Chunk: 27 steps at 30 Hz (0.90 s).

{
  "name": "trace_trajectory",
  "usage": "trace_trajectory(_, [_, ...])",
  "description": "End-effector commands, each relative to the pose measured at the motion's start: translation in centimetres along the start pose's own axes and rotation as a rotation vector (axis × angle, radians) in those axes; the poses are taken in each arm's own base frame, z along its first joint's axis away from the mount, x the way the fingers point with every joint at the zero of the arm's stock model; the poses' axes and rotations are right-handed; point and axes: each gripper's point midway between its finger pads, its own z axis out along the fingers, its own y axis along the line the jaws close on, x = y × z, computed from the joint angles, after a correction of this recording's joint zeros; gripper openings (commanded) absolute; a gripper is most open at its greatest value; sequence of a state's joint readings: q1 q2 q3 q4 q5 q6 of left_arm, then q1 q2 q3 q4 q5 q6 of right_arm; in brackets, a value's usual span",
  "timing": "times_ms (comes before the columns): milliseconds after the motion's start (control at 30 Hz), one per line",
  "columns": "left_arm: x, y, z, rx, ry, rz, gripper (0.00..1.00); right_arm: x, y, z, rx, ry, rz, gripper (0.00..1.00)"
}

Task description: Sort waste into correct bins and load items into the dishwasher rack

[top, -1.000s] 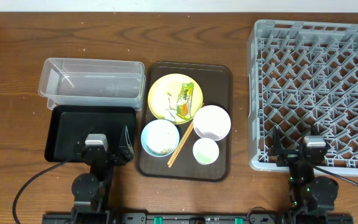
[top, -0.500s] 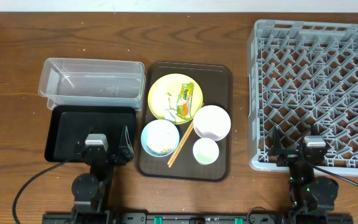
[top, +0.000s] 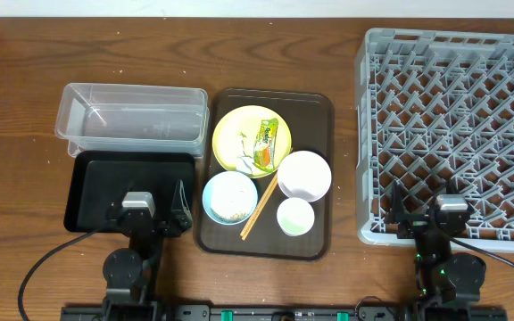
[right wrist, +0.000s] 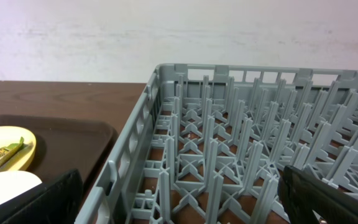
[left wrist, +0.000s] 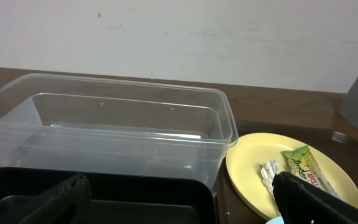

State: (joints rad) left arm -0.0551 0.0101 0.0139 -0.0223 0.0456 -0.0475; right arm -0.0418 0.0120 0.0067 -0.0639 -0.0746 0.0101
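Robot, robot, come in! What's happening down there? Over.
Left tool open, right tool open, both empty. Snack wrapper on yellow plate; dishes on brown tray. Dishwasher rack empty. Nothing blocking.

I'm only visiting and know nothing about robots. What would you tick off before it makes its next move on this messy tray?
1. Open, empty left claw: ok.
2. Open, empty right claw: ok.
3. Exposed snack wrapper on the yellow plate: ok.
4. Room in the clear tub and black tray: ok.
5. No dishes in the visible part of the dishwasher rack: ok.
6. Loose chopsticks, not wedged by the light blue bowl: cannot tell.
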Motion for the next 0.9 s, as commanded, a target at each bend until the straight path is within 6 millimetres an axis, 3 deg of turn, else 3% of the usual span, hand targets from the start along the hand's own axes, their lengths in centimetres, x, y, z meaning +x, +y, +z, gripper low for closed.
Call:
trace_trajectory(0, [1.5,0.6,0.0,-0.029,0.049,0.014,0.96,0.2,0.1,0.0,-0.006,0.005,0.001,0.99])
trace_trajectory(333, [1.1,0.5,-0.3,-0.033,0.078,-0.015,0.96,0.0,0.0,-0.1,0.002,0.021,0.014,0.99])
trace_trajectory(533, [0.0,0.4,-1.1,-0.047,0.193,-0.013,0.96,-2.5,-0.5,-0.5,0.037,0.052,0.041,0.99])
trace_trajectory(733, [-1.9,0.1,-1.4,-0.062,0.364,-0.010,0.96,-4.4,-0.6,-0.4,0.045,0.205,0.049,0.99])
trace_trajectory(867, [-3.5,-1.4,-0.8,-0.005,0.486,-0.026,0.96,-4.5,-0.6,-0.3,0.050,0.366,0.064,0.99])
